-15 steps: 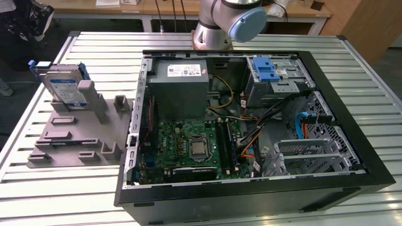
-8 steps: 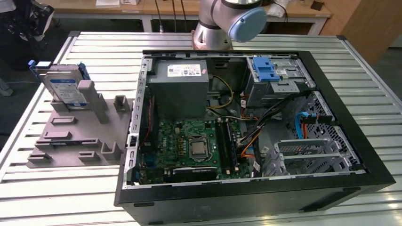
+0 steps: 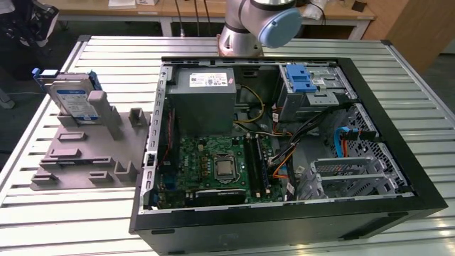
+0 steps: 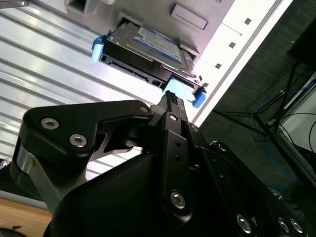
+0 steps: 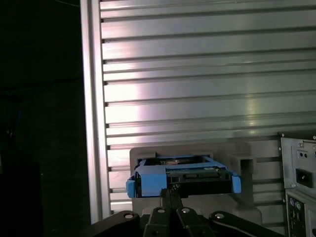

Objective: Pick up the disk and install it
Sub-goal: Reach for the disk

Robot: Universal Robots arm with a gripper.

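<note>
**Inspector:** Surface and room?
**Assistant:** A ribbed metal table (image 3: 106, 50) with wooden benches (image 3: 192, 8) behind it. An open computer case (image 3: 398, 133) lies on the table. Beside it, towards the exterior view's left, is a grey moulded holder (image 3: 78, 154).
**Inspector:** The disk?
**Assistant:** The disk (image 3: 74, 101) stands on edge in the far end of that holder, outside the case. It is silver, its white-and-blue label (image 3: 76, 104) faces the exterior camera, and blue rails (image 5: 148, 174) run along its edges. Both wrist views show it seated in the holder (image 4: 145, 47) (image 5: 182, 175).
**Inspector:** The arm?
**Assistant:** The arm base (image 3: 245, 29) rises from the table's far edge, behind the case. The gripper (image 5: 170, 190) points at the disk's upper edge and appears clear of it. Its fingers (image 4: 170, 98) are pressed together with nothing between them
</note>
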